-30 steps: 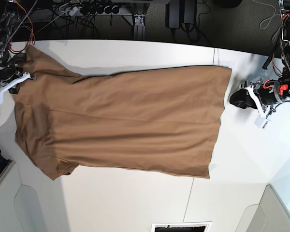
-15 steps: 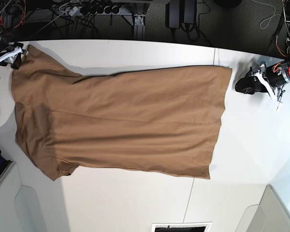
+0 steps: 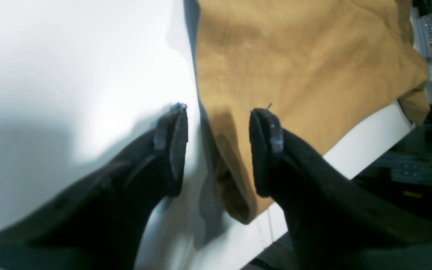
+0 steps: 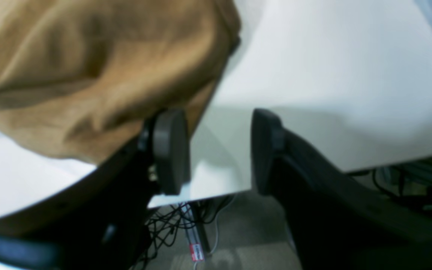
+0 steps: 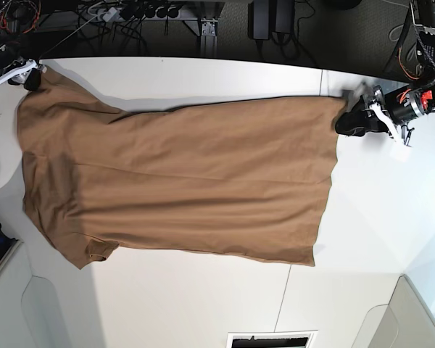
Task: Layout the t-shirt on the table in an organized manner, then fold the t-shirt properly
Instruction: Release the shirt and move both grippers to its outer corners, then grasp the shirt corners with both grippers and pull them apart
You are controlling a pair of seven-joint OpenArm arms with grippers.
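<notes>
While spread apart, with nothing between them: black fingers [image 3: 178, 146] of left hand [image 5: 353, 119], at the hem end of the t-shirt [image 5: 181, 181]; one finger over bare white counter [image 5: 203, 297], the other over tan cloth, hem edge running between the two; contact with the cloth not discernible. Likewise released, jaws apart and empty: right hand [image 5: 30, 75], at the counter's far corner, just beside the upper sleeve; in its own wrist view, rumpled sleeve cloth [image 4: 88, 75] behind one round pad [image 4: 169, 150], bare counter edge seen in the gap, floor and cables [image 4: 178, 221] below.

Outward from the hands: t-shirt laid flat on the counter, long axis running across the base view from one hand to the other; shoulder and sleeve end toward the right hand, straight hem toward the left hand; far sleeve pointing to the back corner, near sleeve angled toward the front edge; body smooth apart from faint lengthwise creases; hem corner lying by the thin dark seam [image 5: 321, 81] between counter panels.

Beyond the counter's back edge: dark floor, power strips and tangled wiring [image 5: 130, 14]; a clear plastic container or bag visible at the upper right of the left wrist view.
</notes>
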